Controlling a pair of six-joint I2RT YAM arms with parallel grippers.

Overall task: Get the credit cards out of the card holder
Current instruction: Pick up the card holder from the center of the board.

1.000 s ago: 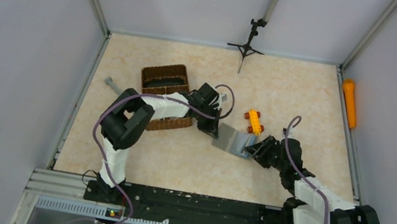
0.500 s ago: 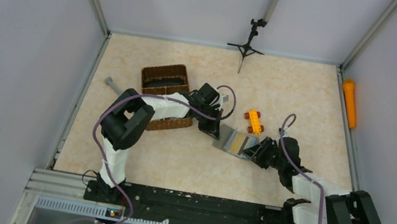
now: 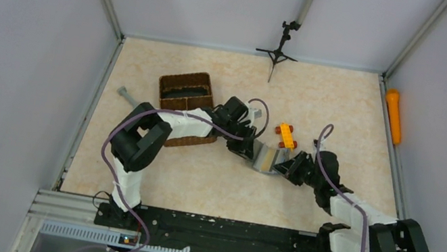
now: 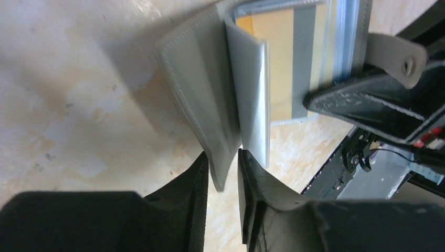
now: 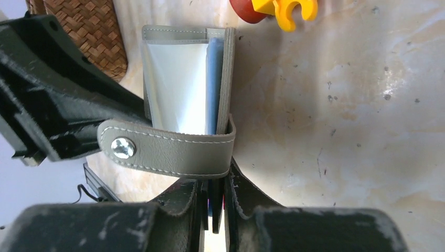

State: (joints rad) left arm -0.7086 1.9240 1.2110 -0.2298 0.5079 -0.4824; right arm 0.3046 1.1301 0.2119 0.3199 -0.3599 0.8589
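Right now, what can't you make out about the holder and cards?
How many credit cards: left wrist view, top edge cuts them; top view, too small.
Where the right hand grips: right wrist view, card holder strap covers it.

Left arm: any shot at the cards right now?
Probably not. The left tool is opening around a flap of the holder, and the right tool grips the other side. The cards lie exposed in their pocket, but the left tool would have to reach them first.

Grey card holder (image 4: 195, 79) — ajar, cards (image 4: 277, 58) inside
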